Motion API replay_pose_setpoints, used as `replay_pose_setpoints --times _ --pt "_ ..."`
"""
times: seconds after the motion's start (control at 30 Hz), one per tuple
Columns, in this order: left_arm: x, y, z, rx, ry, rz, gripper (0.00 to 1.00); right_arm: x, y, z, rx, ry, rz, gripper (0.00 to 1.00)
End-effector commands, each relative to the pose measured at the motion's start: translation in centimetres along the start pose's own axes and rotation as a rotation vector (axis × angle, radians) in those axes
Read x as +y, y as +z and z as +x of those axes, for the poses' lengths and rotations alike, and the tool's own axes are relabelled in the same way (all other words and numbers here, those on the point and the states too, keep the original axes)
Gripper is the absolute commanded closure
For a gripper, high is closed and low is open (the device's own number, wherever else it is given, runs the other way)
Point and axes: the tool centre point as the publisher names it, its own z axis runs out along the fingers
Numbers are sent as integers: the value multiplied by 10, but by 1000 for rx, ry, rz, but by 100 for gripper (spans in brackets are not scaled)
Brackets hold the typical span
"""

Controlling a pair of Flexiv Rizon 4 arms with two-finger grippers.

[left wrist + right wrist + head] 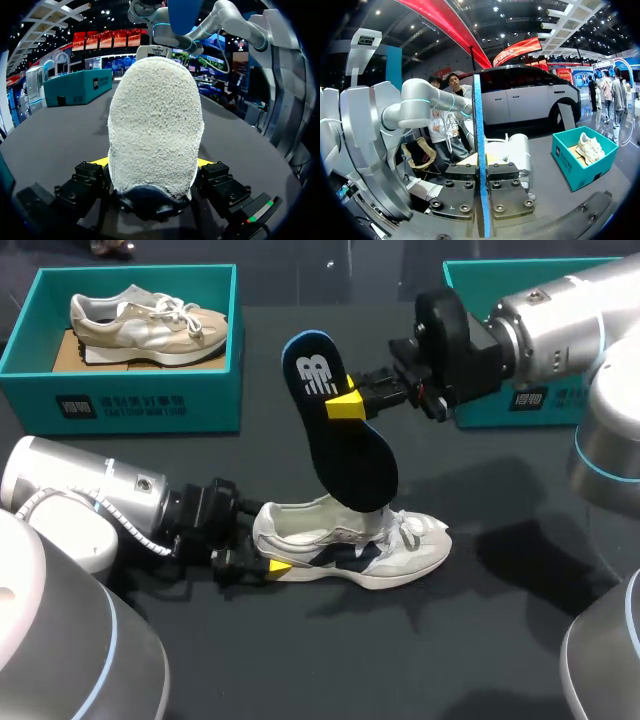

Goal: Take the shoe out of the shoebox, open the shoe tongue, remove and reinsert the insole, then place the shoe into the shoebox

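My right gripper (345, 400) pinches the insole (350, 455), lower end entering the shoe (400, 545) at near centre; my left gripper (268, 552) clamps its heel. Risk: pushing down could buckle the insole.

The dark desk (470, 640) bears a white shoe (345, 545), upright on its sole near the front middle. At the far left stands a teal shoebox (130, 390) (a beige shoe (145, 325) lies inside), and at the far right a second teal box (490, 412).
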Motion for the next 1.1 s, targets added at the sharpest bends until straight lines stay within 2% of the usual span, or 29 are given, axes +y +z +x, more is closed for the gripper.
replay_pose_setpoints --times 0.03,0.3,0.7,0.8,1.1 --pt "3 4 -2 -1 -1 -1 100 -1 -6 10 -44 57 -20 100" --pt "3 4 -2 -1 -1 -1 100 -6 -36 53 -164 243 -124 100" --pt "3 4 -2 -1 -1 -1 100 -6 -36 53 -164 243 -124 100" --pt "3 4 -2 -1 -1 -1 100 -12 -45 63 -214 259 -173 100" --pt "3 4 -2 -1 -1 -1 100 -17 -54 76 -260 291 -217 100"
